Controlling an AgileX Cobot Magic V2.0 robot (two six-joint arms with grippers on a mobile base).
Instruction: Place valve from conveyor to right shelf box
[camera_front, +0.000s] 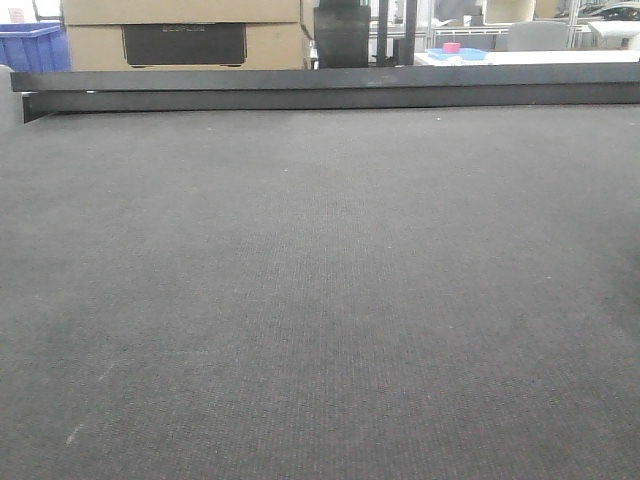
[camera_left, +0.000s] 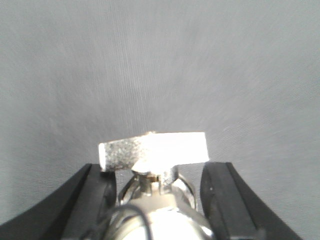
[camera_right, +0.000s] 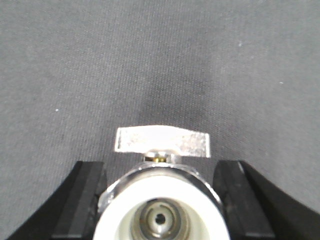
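L gripper (camera_left: 157, 169), R gripper (camera_right: 160, 167) each grip valve (camera_left: 155, 149) (camera_right: 161, 140); carton label (camera_front: 184, 44) illegible.

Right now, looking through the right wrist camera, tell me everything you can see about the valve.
The valve is shiny metal. Its round end faces the camera, lined by a white ring around a small holed metal core. A flat silvery handle sits crosswise on a brass-looking stem. Black fingers flank it closely on both sides, apparently gripping it. The dark grey woven conveyor lies behind.
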